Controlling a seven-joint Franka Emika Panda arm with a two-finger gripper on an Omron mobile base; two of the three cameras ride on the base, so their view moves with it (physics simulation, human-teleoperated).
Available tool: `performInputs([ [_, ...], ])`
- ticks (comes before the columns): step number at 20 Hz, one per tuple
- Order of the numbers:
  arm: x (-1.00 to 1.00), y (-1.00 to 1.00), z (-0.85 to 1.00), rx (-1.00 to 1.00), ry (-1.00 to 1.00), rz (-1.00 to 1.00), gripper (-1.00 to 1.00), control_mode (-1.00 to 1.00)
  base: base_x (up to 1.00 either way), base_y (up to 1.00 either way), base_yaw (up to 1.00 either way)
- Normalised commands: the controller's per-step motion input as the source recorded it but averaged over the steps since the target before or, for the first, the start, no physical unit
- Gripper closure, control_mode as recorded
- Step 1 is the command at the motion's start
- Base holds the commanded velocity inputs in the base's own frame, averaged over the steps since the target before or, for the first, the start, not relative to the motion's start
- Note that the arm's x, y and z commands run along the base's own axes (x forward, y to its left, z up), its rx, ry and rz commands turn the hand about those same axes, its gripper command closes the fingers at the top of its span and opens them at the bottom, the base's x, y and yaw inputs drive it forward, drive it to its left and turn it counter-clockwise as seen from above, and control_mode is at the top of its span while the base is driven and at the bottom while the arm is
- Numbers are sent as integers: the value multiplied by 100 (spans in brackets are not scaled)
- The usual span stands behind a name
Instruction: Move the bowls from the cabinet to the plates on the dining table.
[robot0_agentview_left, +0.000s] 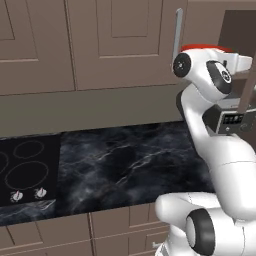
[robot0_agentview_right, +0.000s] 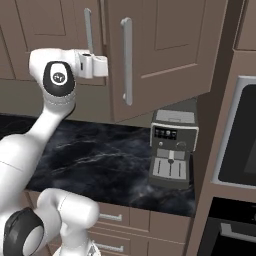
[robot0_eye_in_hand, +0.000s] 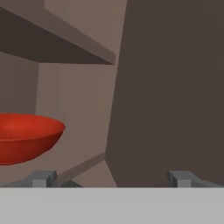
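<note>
Red bowl (robot0_eye_in_hand: 26, 136) upright in cabinet (robot0_eye_in_hand: 78, 100)

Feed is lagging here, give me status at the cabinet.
Jaws open, nothing held. Red bowl on cabinet shelf, off to one side of the gripper. Open cabinet door alongside.

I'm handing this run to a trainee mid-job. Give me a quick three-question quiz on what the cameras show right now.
1. True or false: the gripper is shut on the red bowl.
2. Multiple choice: in the right base view, what stands on the marble counter under the open cabinet door? A) a toaster B) a coffee machine C) a kettle
3. Fill in: in the hand view, the red bowl sits inside the ____, off to one side of the fingertips.

Key:
1. False: the jaws stand wide open with nothing between them.
2. B
3. cabinet
</note>
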Motion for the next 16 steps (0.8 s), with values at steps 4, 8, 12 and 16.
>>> performInputs([
  [4,0,-40,0,1,-4,-3,-100,-100,0,0,0],
  [8,-29,-53,0,3,-8,-6,-100,-100,0,0,0],
  [12,-39,-71,0,6,-8,-7,-100,-100,0,0,0],
  [16,-36,-80,0,7,-8,-3,-100,-100,0,0,0],
])
